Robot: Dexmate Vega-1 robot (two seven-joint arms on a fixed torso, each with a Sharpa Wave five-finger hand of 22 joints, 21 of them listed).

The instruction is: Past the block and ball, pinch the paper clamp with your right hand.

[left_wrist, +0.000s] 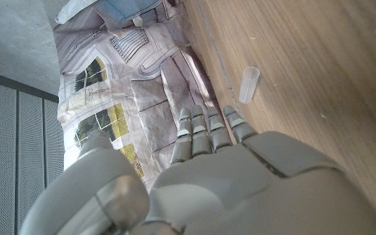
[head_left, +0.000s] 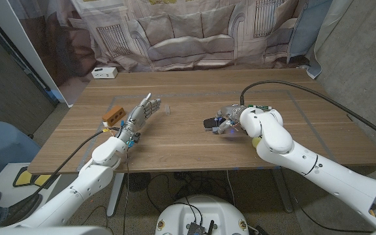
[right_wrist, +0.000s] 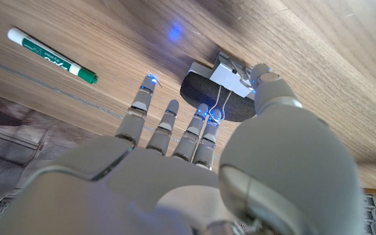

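Note:
The silver paper clamp [head_left: 211,122] with wire handles lies on the wooden table [head_left: 194,150] right of centre. My right hand [head_left: 230,119] is on it. In the right wrist view the thumb [right_wrist: 266,81] presses the clamp's [right_wrist: 207,98] silver lever while the fingertips [right_wrist: 204,121] touch the wire handle on the other side, so the clamp is pinched between them. A yellow-green ball [head_left: 254,141] peeks out beside my right forearm. The orange-brown block [head_left: 113,117] sits at the left, beside my left hand [head_left: 139,115], which holds nothing, its fingers straight.
A small clear tube [head_left: 168,108] [left_wrist: 249,85] lies just beyond my left fingertips. A green-capped white marker [right_wrist: 51,55] lies on the table past the clamp. A white box [head_left: 104,72] sits at the far left corner. A printed curtain hangs behind the table.

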